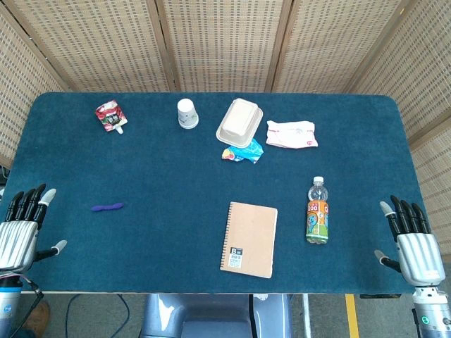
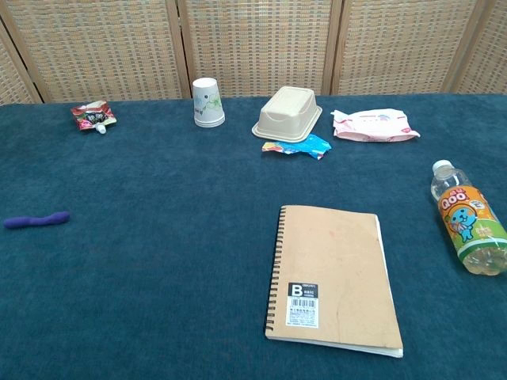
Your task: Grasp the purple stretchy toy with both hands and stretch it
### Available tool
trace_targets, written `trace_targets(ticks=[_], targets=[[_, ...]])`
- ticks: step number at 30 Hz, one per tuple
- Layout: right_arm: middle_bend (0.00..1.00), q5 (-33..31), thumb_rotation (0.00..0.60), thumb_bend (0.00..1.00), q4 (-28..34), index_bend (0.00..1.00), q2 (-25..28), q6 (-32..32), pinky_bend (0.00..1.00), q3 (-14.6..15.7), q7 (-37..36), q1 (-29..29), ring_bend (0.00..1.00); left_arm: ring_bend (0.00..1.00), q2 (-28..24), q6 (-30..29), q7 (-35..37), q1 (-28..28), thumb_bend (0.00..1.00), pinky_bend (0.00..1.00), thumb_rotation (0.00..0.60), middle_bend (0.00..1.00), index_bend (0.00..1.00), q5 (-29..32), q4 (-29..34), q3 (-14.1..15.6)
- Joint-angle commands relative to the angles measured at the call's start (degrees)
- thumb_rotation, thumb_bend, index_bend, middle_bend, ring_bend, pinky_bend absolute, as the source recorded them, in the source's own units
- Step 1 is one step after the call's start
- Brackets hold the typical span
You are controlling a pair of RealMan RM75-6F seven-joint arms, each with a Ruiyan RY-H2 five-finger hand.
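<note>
Head view: both hands' fingers are spread, empty; the thin purple stretchy toy, just beyond the left hand, lies far from the right hand and could slip a pinch.

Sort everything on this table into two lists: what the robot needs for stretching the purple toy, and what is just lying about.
Needed for the job:
purple stretchy toy
left hand, open
right hand, open

Just lying about:
spiral notebook
drink bottle
paper cup
takeaway box
red pouch
pink packet
blue wrapper
</note>
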State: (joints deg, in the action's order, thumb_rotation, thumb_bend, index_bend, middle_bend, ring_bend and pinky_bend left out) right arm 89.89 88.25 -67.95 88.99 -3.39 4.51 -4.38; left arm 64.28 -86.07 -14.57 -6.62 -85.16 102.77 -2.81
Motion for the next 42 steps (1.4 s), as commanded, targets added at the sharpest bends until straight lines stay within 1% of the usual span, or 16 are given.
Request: trace_targets(ticks=[1, 5, 8, 10, 11, 12, 13, 14, 16, 19, 20, 27, 30, 34, 37, 42], targets=[[0.0, -0.04, 0.6, 0.0, 0.01, 0.0, 0.03, -0.09, 0.0, -0.01, -0.1, -0.02, 0.0, 0.0, 0.0, 0.1, -0.04, -0.01, 0.0, 0.0, 0.6, 0.0, 0.0, 0.04, 0.0, 0.0], [0.0, -0.05, 0.6, 0.0, -0.09, 0.0, 0.0, -0.31, 0.0, 0.07, -0.29, -0.03, 0.0, 0.0, -0.15, 1.37, 0.81, -0.51, 0.0, 0.0, 0.6, 0.0, 0.0, 0.13, -0.1, 0.12], [0.0, -0.01, 0.6, 0.0, -0.03, 0.0, -0.03, -0.58, 0.0, 0.14, -0.41, -0.12, 0.0, 0.0, 0.08, 5.55, 4.5, -2.55, 0.0, 0.0, 0.6, 0.0, 0.0, 2.09, -2.13, -0.65], [0.0, 0.2, 0.6, 0.0, 0.02, 0.0, -0.1, -0.59, 0.0, 0.24, -0.3, -0.14, 0.0, 0.0, 2.04, 10.47, 7.62, -5.52, 0.0, 0.0, 0.6, 0.0, 0.01, 5.24, -6.75, -2.57], [0.0, 0.23, 0.6, 0.0, 0.03, 0.0, -0.11, -0.63, 0.0, 0.27, -0.26, -0.14, 0.0, 0.0, 2.69, 11.79, 8.73, -6.27, 0.0, 0.0, 0.6, 0.0, 0.04, 5.96, -8.13, -2.99], [0.0, 0.26, 0.6, 0.0, 0.05, 0.0, -0.13, -0.69, 0.0, 0.31, -0.23, -0.15, 0.0, 0.0, 3.62, 13.98, 10.59, -7.38, 0.01, 0.0, 0.6, 0.0, 0.09, 7.03, -10.1, -3.47], [0.0, 0.24, 0.6, 0.0, 0.04, 0.0, -0.15, -0.77, 0.0, 0.33, -0.21, -0.17, 0.0, 0.0, 4.44, 16.38, 12.51, -8.5, 0.03, 0.0, 0.6, 0.0, 0.16, 7.95, -11.97, -3.78], [0.0, 0.16, 0.6, 0.0, -0.01, 0.0, -0.2, -0.95, 0.0, 0.33, -0.15, -0.23, 0.0, 0.0, 5.49, 19.52, 14.77, -9.96, 0.05, 0.0, 0.6, 0.0, 0.2, 8.8, -14.57, -3.98], [0.0, -0.11, 0.6, 0.0, -0.14, 0.0, -0.29, -1.31, 0.0, 0.29, -0.05, -0.34, 0.0, 0.0, 7.37, 23.51, 16.85, -12.03, 0.12, 0.0, 0.6, 0.0, 0.27, 9.71, -18.97, -4.17], [0.0, -1.03, 0.6, 0.0, -0.41, 0.0, -0.44, -2.14, 0.0, 0.02, -0.05, -0.57, 0.0, 0.0, 10.9, 30.52, 19.06, -15.5, 0.19, 0.0, 0.6, 0.0, 0.31, 12.42, -25.98, -4.74], [0.0, -1.2, 0.6, 0.0, -0.44, 0.0, -0.47, -2.3, 0.0, -0.05, -0.02, -0.63, 0.0, 0.0, 11.73, 31.88, 19.42, -16.32, 0.21, 0.0, 0.6, 0.0, 0.31, 12.84, -27.61, -4.9], [0.0, -2.06, 0.6, 0.0, -0.69, 0.0, -0.5, -3.01, 0.0, -0.23, -0.22, -0.76, 0.0, 0.0, 15.13, 37.01, 20.32, -19.4, 0.31, 0.0, 0.6, 0.0, 0.37, 14.46, -33.64, -5.03], [0.0, -2.3, 0.6, 0.0, -0.69, 0.0, -0.41, -3.09, 0.0, -0.32, -0.43, -0.75, 0.0, 0.0, 16.21, 38.21, 19.39, -20.2, 0.33, 0.0, 0.6, 0.0, 0.38, 14.98, -35.21, -4.81], [0.0, -2.39, 0.6, 0.0, -0.67, 0.0, -0.23, -2.98, 0.0, -0.39, -0.85, -0.69, 0.0, 0.0, 16.88, 38.71, 18.85, -20.58, 0.34, 0.0, 0.6, 0.0, 0.43, 15.17, -35.79, -4.41], [0.0, -2.48, 0.6, 0.0, -0.67, 0.0, -0.12, -3.0, 0.0, -0.45, -1.16, -0.69, 0.0, 0.0, 17.32, 38.86, 17.8, -20.83, 0.34, 0.0, 0.6, 0.0, 0.43, 15.68, -36.4, -4.19], [0.0, -2.44, 0.6, 0.0, -0.67, 0.0, -0.05, -3.24, 0.0, -0.35, -1.45, -0.75, 0.0, 0.0, 19.1, 38.55, 13.39, -21.21, 0.34, 0.0, 0.6, 0.0, 0.43, 17.75, -38.62, -4.02]])
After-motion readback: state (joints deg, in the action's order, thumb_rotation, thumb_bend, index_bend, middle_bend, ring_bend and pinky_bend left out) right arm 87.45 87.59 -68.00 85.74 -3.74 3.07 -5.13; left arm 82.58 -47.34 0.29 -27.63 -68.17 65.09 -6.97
